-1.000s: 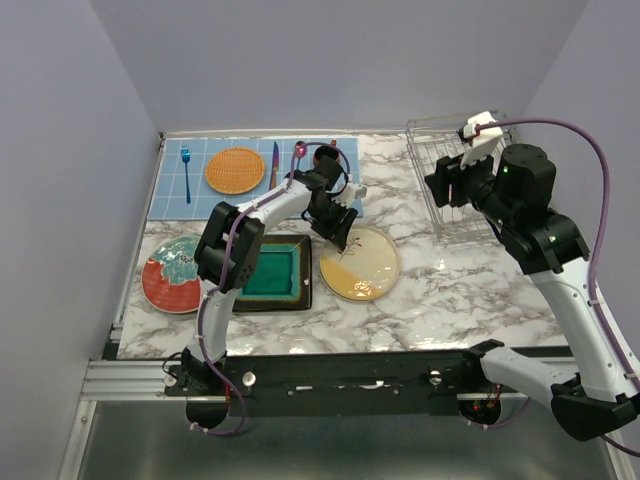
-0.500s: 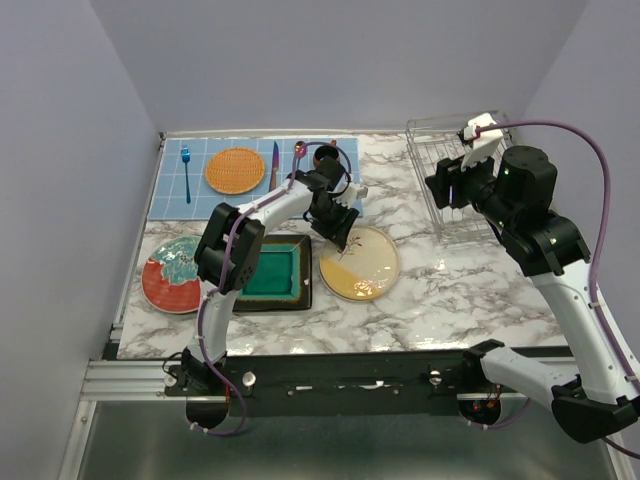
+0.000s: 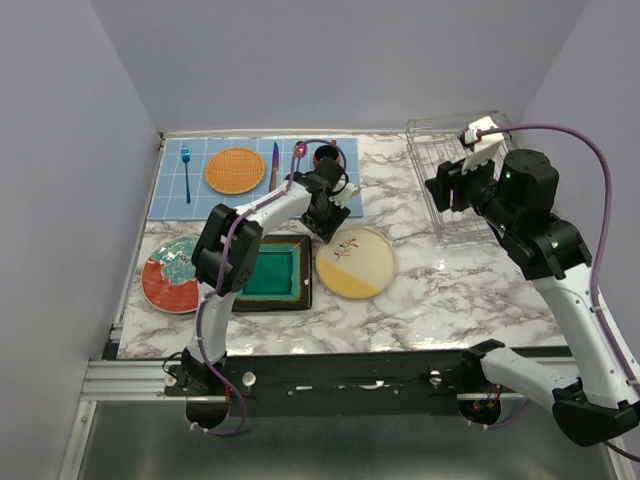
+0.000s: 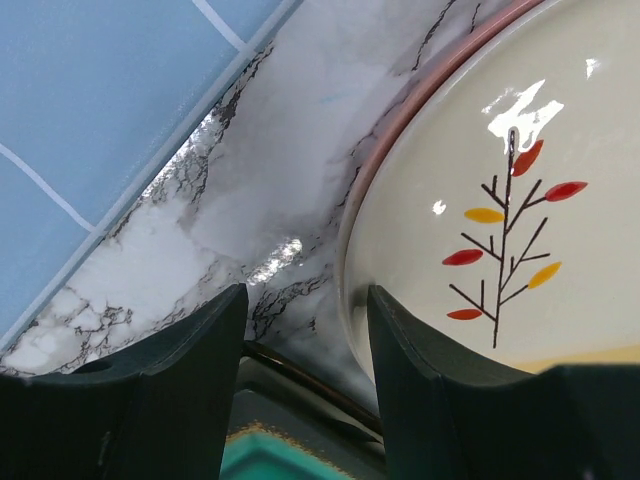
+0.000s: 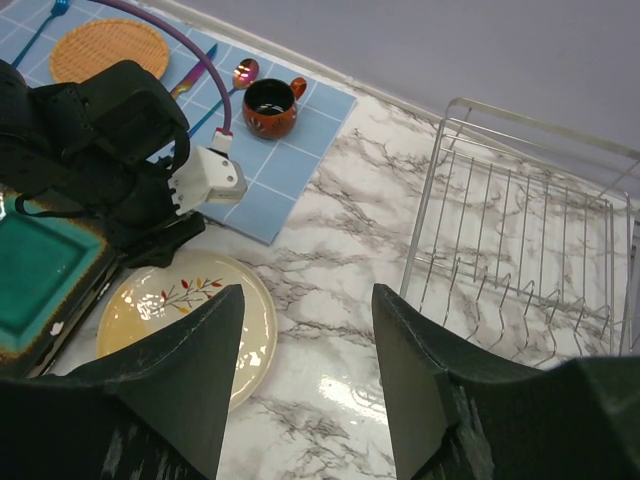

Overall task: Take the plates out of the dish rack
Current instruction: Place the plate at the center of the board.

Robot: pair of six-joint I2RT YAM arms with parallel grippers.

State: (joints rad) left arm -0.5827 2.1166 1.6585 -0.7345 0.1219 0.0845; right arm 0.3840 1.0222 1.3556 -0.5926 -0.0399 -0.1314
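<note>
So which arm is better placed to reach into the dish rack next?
Probably the right arm: it hangs, jaws open, beside the dish rack. The left arm, jaws open, is across the table at the cream-yellow sprig plate.

The left gripper (image 4: 305,300) has its two dark fingers apart, with marble table (image 4: 270,190) and the edges of two plates between them. The cream-yellow plate (image 4: 520,220) with a sprig lies at right, flat. A blue mat (image 4: 90,100) is at upper left, and a teal plate corner (image 4: 280,455) shows below.
</note>
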